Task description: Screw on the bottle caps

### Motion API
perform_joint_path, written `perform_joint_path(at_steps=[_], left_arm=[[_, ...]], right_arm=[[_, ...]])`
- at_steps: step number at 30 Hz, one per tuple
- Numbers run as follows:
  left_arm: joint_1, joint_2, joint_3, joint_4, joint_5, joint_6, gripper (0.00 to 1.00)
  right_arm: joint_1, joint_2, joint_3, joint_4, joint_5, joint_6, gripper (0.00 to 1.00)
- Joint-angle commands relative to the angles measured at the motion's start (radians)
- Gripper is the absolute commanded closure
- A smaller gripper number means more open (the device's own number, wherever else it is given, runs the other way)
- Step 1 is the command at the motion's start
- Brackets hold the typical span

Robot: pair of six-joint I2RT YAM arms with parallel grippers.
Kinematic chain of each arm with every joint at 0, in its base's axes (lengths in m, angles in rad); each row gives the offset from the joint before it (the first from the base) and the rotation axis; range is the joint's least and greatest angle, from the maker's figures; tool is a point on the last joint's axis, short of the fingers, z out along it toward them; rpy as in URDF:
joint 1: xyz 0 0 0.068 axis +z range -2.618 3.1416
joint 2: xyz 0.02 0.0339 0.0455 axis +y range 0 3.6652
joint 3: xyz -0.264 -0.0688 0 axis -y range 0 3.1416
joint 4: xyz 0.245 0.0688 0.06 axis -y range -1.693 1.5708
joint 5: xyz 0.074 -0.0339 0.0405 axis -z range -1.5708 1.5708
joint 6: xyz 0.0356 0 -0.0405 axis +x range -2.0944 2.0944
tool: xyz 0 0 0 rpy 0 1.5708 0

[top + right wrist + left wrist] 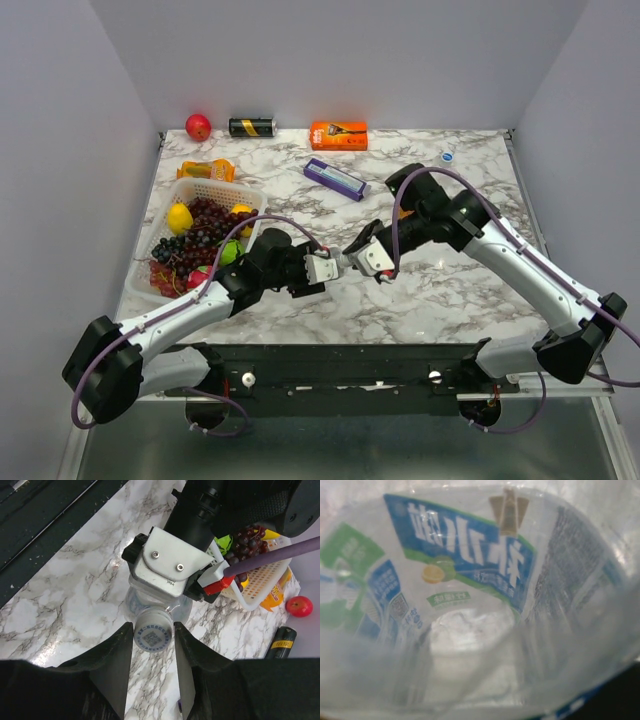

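Grey walls enclose a white marble-patterned table (450, 290) seen from above. At far left sits a white basket (215, 186) of grapes and other fruit, with a red apple (198, 127) and a black can (251, 127) along the back edge. The two arms meet near the middle of the table. The left gripper (325, 268) reaches in from the left, its jaws clamped around a clear bottle (470, 580) with a blue and green label. The bottle fills the left wrist view, tilts steeply upward, and its mouth points toward the other arm. The right gripper (365, 257) faces it, and in its wrist view its jaws stand part open around a whitish cap (153, 636) at the bottle's mouth. Whether the threads have caught cannot be seen. A blue cap (447, 157) lies alone, well apart, near the far right corner. The step in hand looks like twisting the first cap on. The next move likely calls for the right jaws to close on the cap and the wrist to rotate while pressing lightly inward, with the left holding the bottle steady.
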Motion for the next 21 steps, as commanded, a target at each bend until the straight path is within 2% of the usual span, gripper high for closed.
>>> perform_joint_path(at_steps=[1, 5, 11, 16, 20, 21], left_arm=[[0.002, 0.008, 0.040, -0.006, 0.029, 0.001, 1.00], [0.002, 0.010, 0.046, -0.001, 0.028, -0.001, 1.00], [0.002, 0.002, 0.040, 0.009, 0.020, -0.007, 1.00], [0.002, -0.001, 0.037, 0.012, 0.015, -0.012, 1.00], [0.003, -0.006, 0.032, 0.022, 0.014, -0.015, 1.00], [0.003, -0.006, 0.031, 0.022, 0.014, -0.018, 1.00]], right_arm=[[0.018, 0.007, 0.020, -0.029, -0.022, -0.033, 0.54], [0.021, 0.021, 0.021, -0.017, -0.007, -0.001, 0.57], [0.021, 0.030, 0.003, -0.003, 0.030, 0.023, 0.57], [0.021, 0.039, 0.012, 0.029, 0.036, 0.132, 0.67], [0.021, 0.032, -0.015, 0.067, 0.076, 0.168, 0.57], [0.020, 0.024, -0.025, 0.083, 0.077, 0.175, 0.57]])
